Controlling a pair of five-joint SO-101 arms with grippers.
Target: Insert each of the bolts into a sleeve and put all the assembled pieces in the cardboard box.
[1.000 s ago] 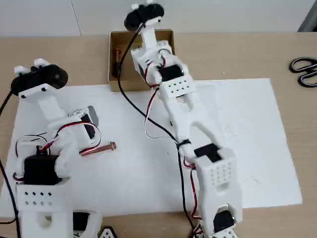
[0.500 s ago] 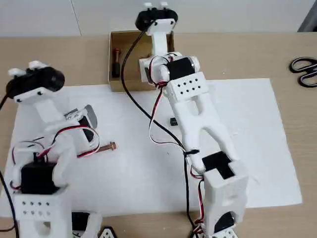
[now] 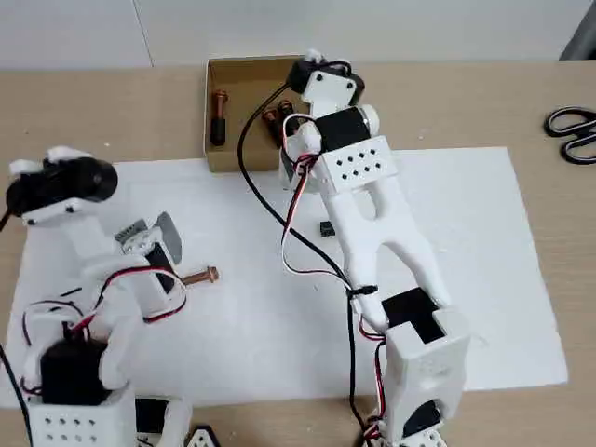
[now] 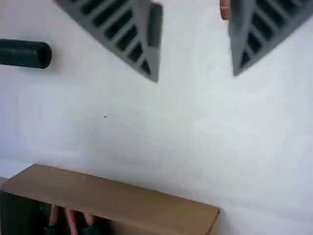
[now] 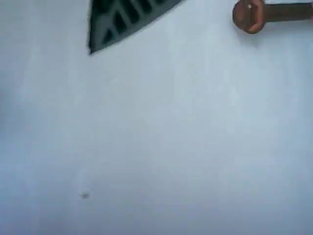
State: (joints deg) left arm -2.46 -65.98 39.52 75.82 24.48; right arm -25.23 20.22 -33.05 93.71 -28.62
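bolt point(image 3: 197, 277) copper | sleeve point(image 4: 24, 53) black | cardboard box point(image 4: 112, 200) brown | paper sheet point(image 3: 466, 242) white | left gripper point(image 4: 194, 73) grey, slatted | scissors point(image 3: 570, 132) black

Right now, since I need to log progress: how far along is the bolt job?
Done: some pieces already lie in the box. In hand: nothing that I can see; the left gripper is open and empty above the paper. Left: one bolt and one sleeve lie apart on the paper, not yet joined or boxed.
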